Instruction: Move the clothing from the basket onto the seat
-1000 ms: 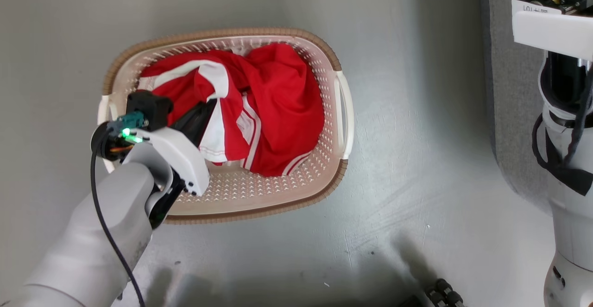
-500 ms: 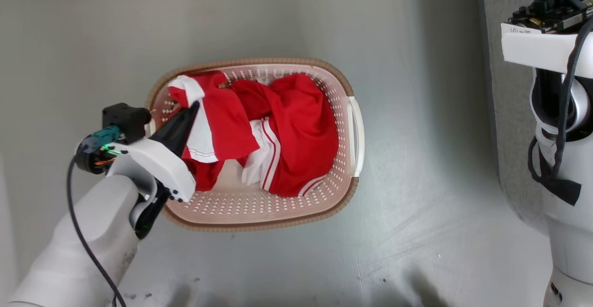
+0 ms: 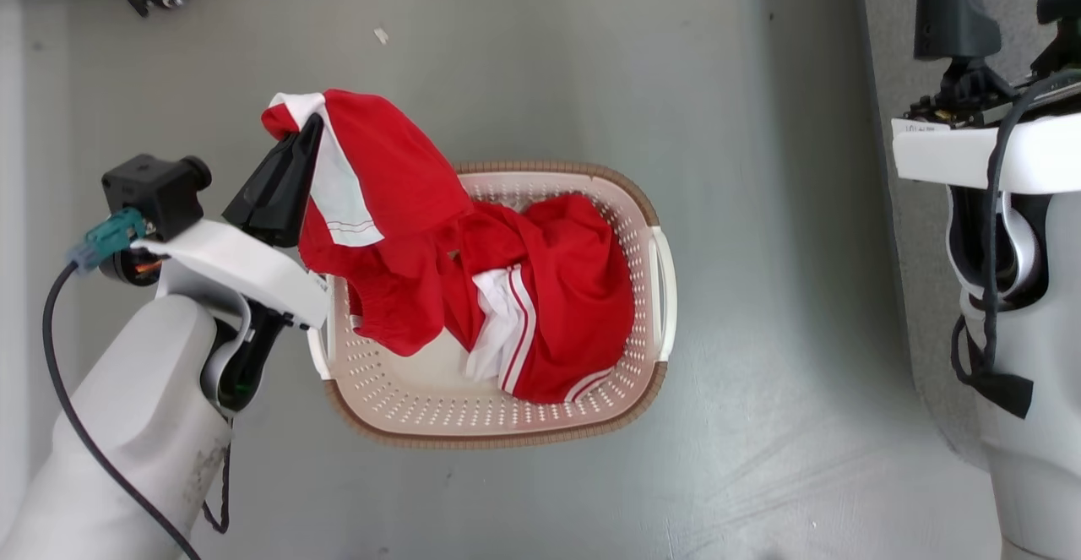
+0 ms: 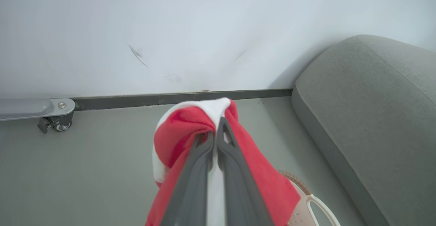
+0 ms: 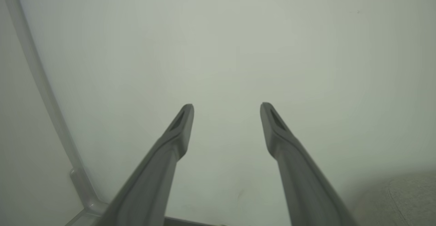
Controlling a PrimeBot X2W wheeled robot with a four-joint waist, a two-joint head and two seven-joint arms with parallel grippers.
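My left claw (image 4: pixel 216 130) is clenched on a red piece of the clothing (image 3: pixel 380 188), held up over the basket (image 3: pixel 490 435); its hem seems to hang inside. My right claw (image 5: pixel 227 106) gapes, empty.

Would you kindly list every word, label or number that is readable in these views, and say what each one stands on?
Small dark print at the edge of the white plate on the right arm, head view: too small and blurred to read.
Nothing else legible.

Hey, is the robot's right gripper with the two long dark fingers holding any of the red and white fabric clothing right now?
No, the right gripper stands open with nothing between its jaws.
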